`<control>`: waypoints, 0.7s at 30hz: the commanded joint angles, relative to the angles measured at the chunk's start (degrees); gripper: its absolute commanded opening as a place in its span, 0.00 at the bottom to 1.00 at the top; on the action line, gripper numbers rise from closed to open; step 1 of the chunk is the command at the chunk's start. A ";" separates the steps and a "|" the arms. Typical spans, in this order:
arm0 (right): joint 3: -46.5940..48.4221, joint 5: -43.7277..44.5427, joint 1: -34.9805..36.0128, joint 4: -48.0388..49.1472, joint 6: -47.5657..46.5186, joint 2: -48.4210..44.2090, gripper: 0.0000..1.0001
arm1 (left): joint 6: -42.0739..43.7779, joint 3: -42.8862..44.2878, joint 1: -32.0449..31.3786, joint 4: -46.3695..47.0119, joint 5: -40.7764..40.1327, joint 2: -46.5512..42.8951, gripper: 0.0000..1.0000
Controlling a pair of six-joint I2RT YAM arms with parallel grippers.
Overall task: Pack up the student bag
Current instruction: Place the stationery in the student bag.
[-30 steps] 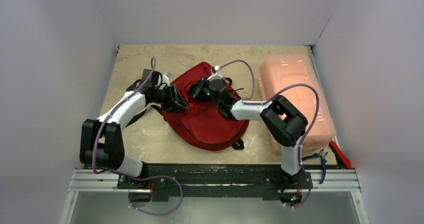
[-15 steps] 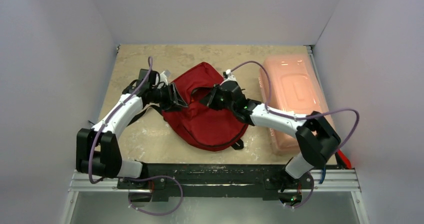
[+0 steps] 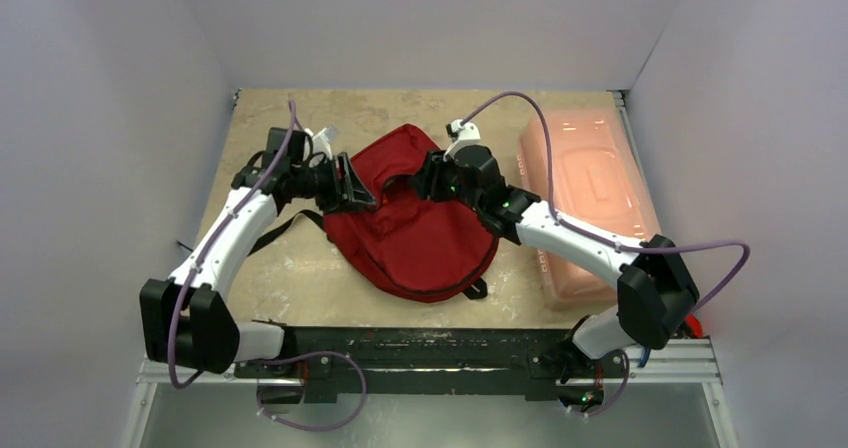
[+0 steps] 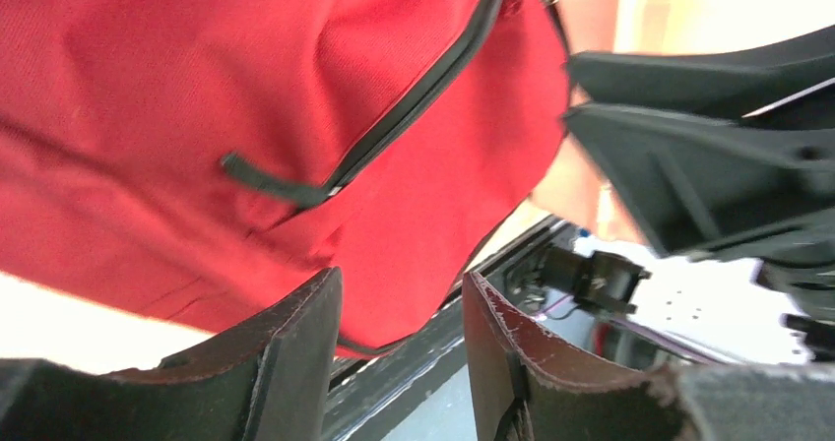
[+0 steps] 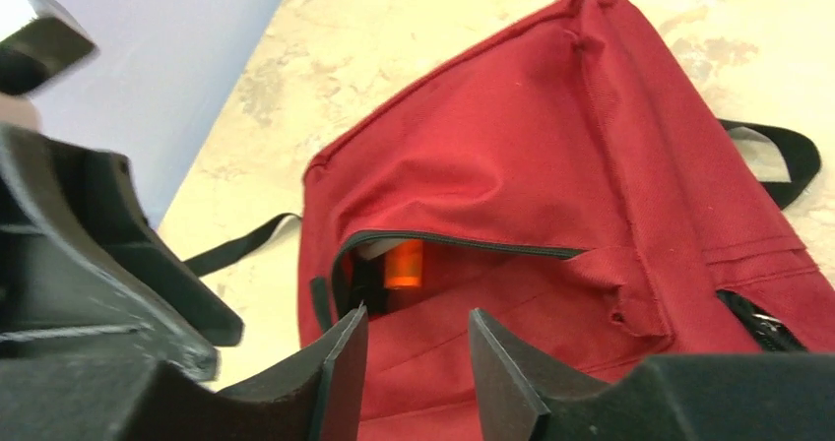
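Observation:
The dark red student bag (image 3: 415, 233) lies flat mid-table with its rounded end toward the near edge. My left gripper (image 3: 360, 190) is open and empty at the bag's upper left edge; in the left wrist view (image 4: 399, 303) red fabric (image 4: 197, 87) and a black zipper (image 4: 414, 106) fill the space above it. My right gripper (image 3: 425, 180) is open and empty just above the bag's top opening. In the right wrist view (image 5: 418, 338) the bag (image 5: 551, 165) has an unzipped pocket with an orange object (image 5: 404, 262) inside.
A pale pink translucent box (image 3: 590, 193) lies right of the bag, partly under my right forearm. Black straps (image 3: 275, 233) trail left of the bag. Red and blue handled tools (image 3: 680, 313) lie at the near right corner. Walls close in on three sides.
My right arm has stretched out, its elbow swinging right and low, and its gripper has moved right and lifted. My left gripper has shifted slightly toward the far wall.

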 commanded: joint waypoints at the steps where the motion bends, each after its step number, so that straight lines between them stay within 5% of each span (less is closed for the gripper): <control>1: -1.05 1.49 -1.93 5.89 -0.98 2.07 0.42 | -4.29 10.10 -0.99 4.98 6.46 5.79 0.47; 5: -8.19 1.59 -3.12 11.43 2.18 3.22 0.32 | -8.07 18.27 -1.85 7.46 4.95 14.75 0.46; 12: -20.15 6.26 -3.75 11.16 1.92 0.65 0.28 | -6.70 24.20 -8.00 3.18 6.23 30.72 0.44; 21: -19.00 3.81 -2.42 4.91 -7.21 -9.57 0.37 | -1.73 18.61 -9.14 0.29 2.42 24.17 0.50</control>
